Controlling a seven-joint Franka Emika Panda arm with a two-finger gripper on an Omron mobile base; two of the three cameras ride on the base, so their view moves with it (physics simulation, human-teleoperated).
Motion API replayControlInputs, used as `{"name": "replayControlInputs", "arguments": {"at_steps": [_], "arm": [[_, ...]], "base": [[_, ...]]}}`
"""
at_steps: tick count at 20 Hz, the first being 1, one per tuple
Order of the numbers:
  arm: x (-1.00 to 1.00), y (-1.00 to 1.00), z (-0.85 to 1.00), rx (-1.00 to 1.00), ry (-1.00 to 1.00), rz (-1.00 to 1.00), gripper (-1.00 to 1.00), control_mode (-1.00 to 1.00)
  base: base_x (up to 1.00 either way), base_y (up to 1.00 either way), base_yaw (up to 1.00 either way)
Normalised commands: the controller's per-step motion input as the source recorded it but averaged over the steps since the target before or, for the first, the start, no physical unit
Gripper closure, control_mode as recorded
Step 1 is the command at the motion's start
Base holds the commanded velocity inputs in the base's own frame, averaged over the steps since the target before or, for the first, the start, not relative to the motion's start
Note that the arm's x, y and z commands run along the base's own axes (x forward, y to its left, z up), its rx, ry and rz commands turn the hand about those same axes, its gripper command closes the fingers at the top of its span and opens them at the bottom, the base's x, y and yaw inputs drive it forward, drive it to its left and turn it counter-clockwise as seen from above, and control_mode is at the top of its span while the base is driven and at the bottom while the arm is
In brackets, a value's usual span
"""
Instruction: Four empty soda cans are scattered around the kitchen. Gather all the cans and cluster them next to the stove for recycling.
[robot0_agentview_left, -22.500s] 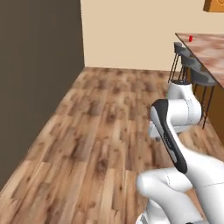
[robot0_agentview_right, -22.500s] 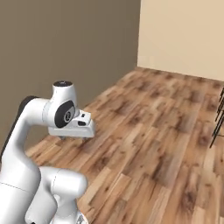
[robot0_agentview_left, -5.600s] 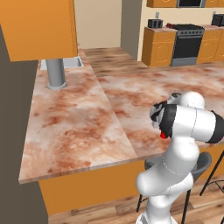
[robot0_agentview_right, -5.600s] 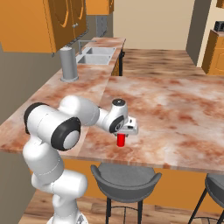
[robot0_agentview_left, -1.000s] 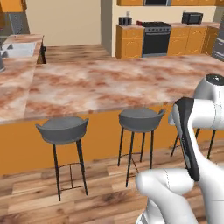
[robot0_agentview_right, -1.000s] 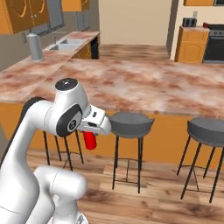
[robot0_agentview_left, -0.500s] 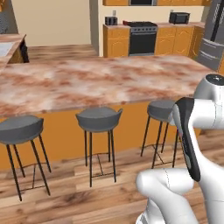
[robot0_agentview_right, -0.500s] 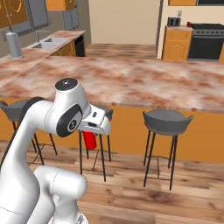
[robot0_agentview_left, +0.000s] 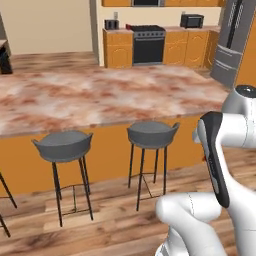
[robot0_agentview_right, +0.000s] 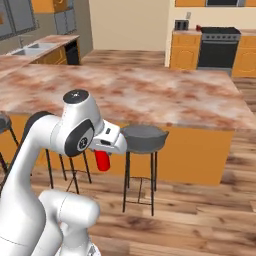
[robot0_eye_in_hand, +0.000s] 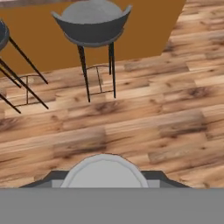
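Glossy white rounded arm links; dark grey-black joint bands and round joint caps; boxy white hand (robot0_agentview_right: 106, 145)

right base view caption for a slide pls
Gripper carries a red soda can past the island counter, stove far ahead.

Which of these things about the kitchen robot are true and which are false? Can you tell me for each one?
1. The tool holds a red soda can. True.
2. The can is blue. False: it is red.
3. The stove stands far across the room, behind the marble island counter. True.
4. The can rests on the counter. False: it hangs in the air in the tool, above the wood floor.
5. Grey stools stand along the island. True.
6. The stools are lying tipped over. False: they stand upright.
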Motion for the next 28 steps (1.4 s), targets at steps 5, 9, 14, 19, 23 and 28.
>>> {"name": "replayControlInputs", "arguments": {"at_steps": [5, 9, 14, 19, 23, 28], "arm": [[0.0, 0.0, 0.0, 0.0, 0.0, 0.0, 1.0, 1.0], [0.0, 0.0, 0.0, 0.0, 0.0, 0.0, 1.0, 1.0], [0.0, 0.0, 0.0, 0.0, 0.0, 0.0, 1.0, 1.0], [0.0, 0.0, 0.0, 0.0, 0.0, 0.0, 1.0, 1.0], [0.0, 0.0, 0.0, 0.0, 0.0, 0.0, 1.0, 1.0], [0.0, 0.0, 0.0, 0.0, 0.0, 0.0, 1.0, 1.0]], "base": [[0.89, -1.0, 0.0], [0.84, -1.0, 0.0], [0.56, -1.0, 0.0], [0.29, -1.0, 0.0], [0.41, -1.0, 0.0], [0.38, -1.0, 0.0]]}}
